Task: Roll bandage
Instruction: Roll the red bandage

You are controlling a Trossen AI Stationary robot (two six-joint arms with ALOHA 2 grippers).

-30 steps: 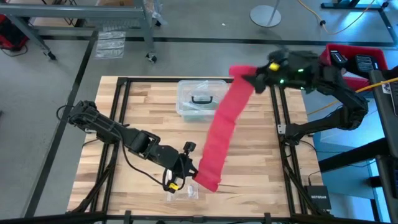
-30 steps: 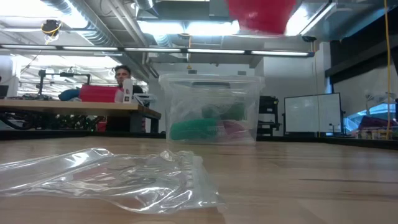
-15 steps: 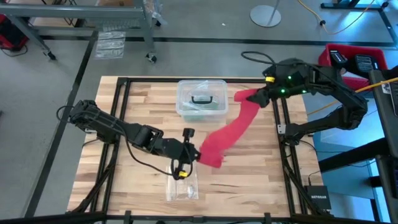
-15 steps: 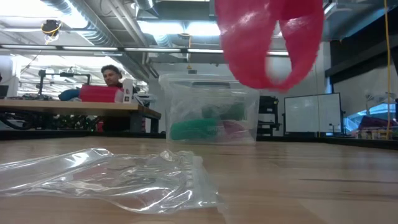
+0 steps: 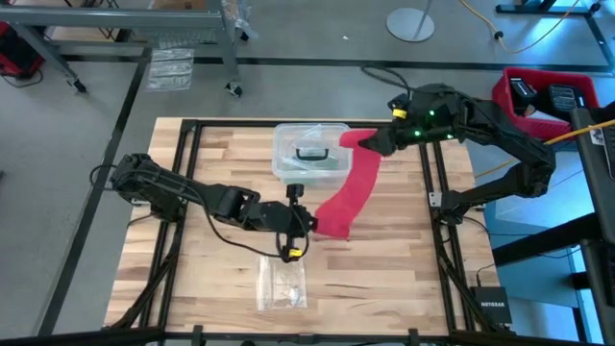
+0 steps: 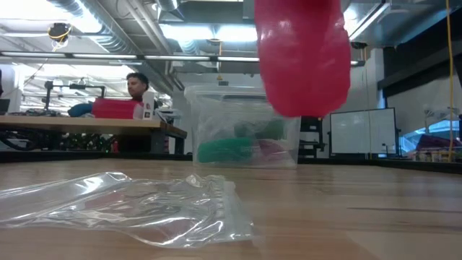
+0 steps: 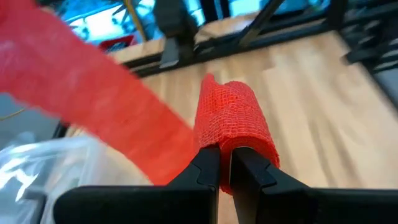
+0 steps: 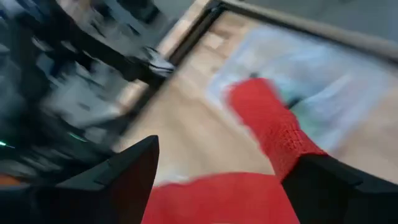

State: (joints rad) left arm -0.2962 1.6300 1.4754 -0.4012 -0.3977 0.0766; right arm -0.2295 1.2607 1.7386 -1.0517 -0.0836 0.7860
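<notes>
A: From above, my left gripper (image 5: 300, 223) at tabletop (image 5: 404, 279) centre is clamped on the bandage (image 5: 346, 192); the strip runs toward one o'clock to my right gripper (image 5: 370, 144).

B: Its fingers?

A: Spread wide, strip draped between them. Low view: the bandage hangs clear of the wood. Left wrist: a partial roll in the jaws. I'd keep tension while winding.

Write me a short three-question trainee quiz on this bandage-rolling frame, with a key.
1. True or false: the left gripper is shut on the bandage.
2. What lies on the table nearest the front edge? A clear bag, B clear box, C scissors.
3. Fill in: the right gripper, fingers wide, carries the bandage's far end beside the ____.

Key: 1 true; 2 A; 3 clear box.
</notes>
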